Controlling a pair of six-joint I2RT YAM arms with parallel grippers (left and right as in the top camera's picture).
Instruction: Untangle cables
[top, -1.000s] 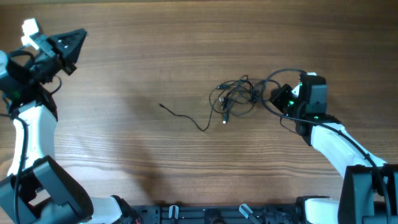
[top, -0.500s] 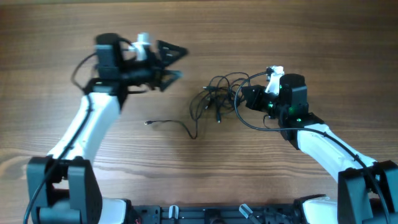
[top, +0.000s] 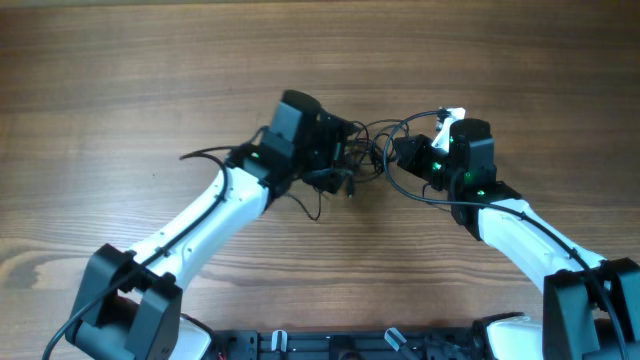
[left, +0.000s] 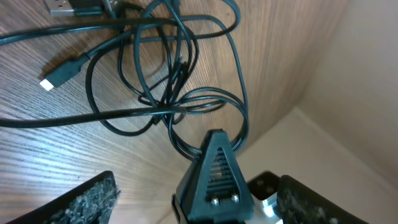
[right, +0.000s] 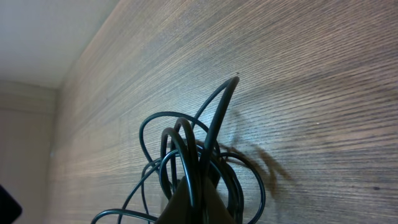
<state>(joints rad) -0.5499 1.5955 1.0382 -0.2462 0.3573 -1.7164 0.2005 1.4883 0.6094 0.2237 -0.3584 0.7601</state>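
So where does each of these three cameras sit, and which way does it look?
Overhead: above the table, looking straight down; left arm and right arm show, left pincer and right pincer meeting at the cables.
Left wrist: on the left arm, looking down close on the cables; its own fingers show at the bottom corners.
Right wrist: on the right arm, looking low along the table; its pincer tip shows below, holding cables.
Shared: every view shows the cables.

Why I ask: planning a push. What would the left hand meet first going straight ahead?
The right pincer: its tip lies right ahead of the left hand, between its spread fingers. Contact likely at once, though depth is unclear.
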